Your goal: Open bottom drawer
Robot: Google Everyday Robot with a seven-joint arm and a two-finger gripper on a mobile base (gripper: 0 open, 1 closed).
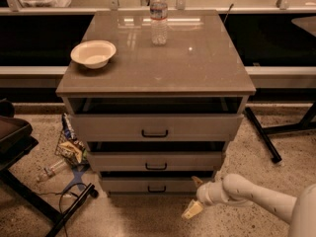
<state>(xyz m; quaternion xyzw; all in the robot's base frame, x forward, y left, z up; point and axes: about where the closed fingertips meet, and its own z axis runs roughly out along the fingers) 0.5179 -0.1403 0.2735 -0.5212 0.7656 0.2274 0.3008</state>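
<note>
Your gripper [194, 196] sits just right of the bottom drawer [128, 184], fingers spread, holding nothing; its handle [156, 189] untouched.

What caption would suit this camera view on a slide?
Robot gripper open beside the right end of the bottom drawer; a bowl and bottle sit on the cabinet.

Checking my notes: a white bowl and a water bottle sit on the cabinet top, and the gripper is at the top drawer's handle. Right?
No. The camera view shows the gripper, open, low by the right end of the bottom drawer. The white bowl and water bottle do sit on the cabinet top.
</note>
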